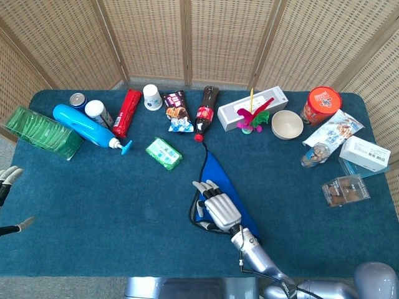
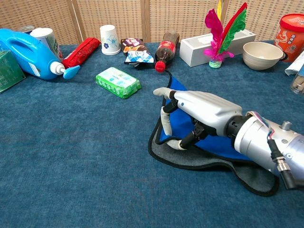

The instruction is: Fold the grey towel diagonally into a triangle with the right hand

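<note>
Right robot hand rests palm-down on the folded towel, fingers curled and pinching its blue upper layer near the left edge. Towel lies mid-bench, its long edge running from near the cola bottle toward the robot. Left robot hand hovers at the bench's left edge, fingers spread.

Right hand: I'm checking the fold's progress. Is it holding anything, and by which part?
The right hand rests over the towel's folded-over blue flap near its left edge, fingers curled down. It grips the cloth there, between thumb and fingers.
</note>
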`<state>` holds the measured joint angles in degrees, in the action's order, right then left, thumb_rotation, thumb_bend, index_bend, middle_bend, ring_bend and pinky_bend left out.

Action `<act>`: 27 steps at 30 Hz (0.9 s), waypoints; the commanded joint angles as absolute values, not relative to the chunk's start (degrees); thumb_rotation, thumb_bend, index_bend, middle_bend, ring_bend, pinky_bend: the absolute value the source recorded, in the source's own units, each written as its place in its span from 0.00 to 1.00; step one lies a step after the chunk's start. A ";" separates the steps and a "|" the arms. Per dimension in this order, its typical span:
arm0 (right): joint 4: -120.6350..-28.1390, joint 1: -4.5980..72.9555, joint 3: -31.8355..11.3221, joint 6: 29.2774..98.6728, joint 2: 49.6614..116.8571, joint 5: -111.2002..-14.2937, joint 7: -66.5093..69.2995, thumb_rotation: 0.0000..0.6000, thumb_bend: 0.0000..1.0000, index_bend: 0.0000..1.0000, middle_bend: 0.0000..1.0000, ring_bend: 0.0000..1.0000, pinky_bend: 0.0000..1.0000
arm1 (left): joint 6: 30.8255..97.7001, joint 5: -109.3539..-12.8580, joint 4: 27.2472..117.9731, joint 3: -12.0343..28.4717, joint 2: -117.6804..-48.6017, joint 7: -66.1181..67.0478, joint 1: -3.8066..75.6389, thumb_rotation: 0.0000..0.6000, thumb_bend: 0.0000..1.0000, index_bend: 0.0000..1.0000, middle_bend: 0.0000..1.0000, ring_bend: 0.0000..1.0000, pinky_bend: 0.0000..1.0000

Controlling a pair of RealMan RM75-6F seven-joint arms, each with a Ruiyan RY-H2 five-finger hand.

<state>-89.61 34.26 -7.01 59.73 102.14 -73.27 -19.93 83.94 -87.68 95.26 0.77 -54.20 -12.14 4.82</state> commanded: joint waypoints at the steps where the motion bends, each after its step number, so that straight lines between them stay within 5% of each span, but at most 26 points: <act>1: -89.49 34.24 -6.83 59.70 102.10 -73.28 -19.80 1.00 0.56 0.70 0.05 0.00 0.00 | 83.96 -87.73 95.26 0.76 -54.21 -12.13 4.82 1.00 0.12 0.00 0.00 0.00 0.00; 27: -87.73 34.59 -5.78 57.79 102.94 -73.68 -15.75 1.00 0.45 0.61 0.01 0.00 0.00 | 83.98 -87.82 95.39 0.69 -54.27 -11.94 4.80 1.00 0.12 0.00 0.00 0.00 0.00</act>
